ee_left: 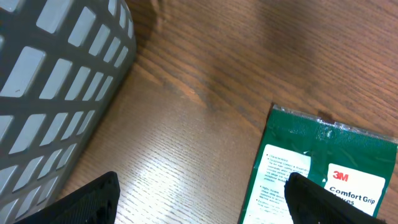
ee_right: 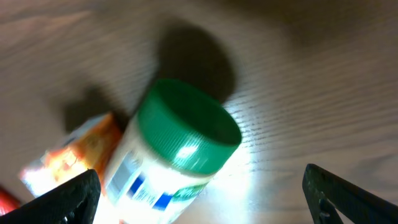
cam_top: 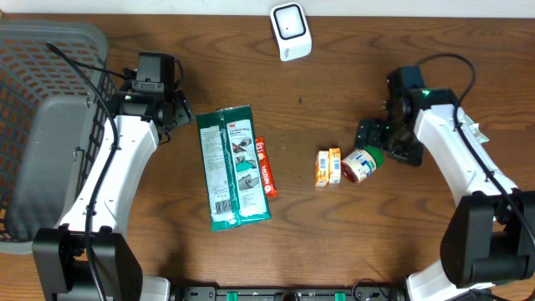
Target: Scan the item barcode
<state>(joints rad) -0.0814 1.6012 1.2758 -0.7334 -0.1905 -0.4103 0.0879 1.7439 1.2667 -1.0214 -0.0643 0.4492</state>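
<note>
Overhead: the white scanner (cam_top: 290, 31) stands at the far edge of the wooden table (cam_top: 359, 242), near the middle. The jar (cam_top: 361, 164) (green lid, white label) lies on its side right of centre, just beside a small orange box (cam_top: 328, 166). The right gripper (cam_top: 386, 144) sits at the jar's lid end with its jaws spread, pinching nothing. Left of centre a green 3M pack (cam_top: 233, 165) lies flat, with a thin red packet (cam_top: 265, 166) along its right edge. The left gripper (cam_top: 173, 113) hangs near the pack's far left corner, between the pack and the grey basket (cam_top: 33, 125) at the table's left edge. Left wrist: the left gripper (ee_left: 202, 202) is spread wide, with bare wood and the pack's edge between its fingers (ee_left: 93, 199). The pack's printed top corner (ee_left: 323, 168) lies by the finger at frame right, and the basket wall (ee_left: 56, 74) fills the upper left. Right wrist: the picture is blurred. The jar (ee_right: 180, 143) lies on the wood, lid towards the camera, between the right gripper's wide-set fingers (ee_right: 348, 193) and touching neither. The orange box (ee_right: 74, 149) lies just beside it at frame left.
</note>
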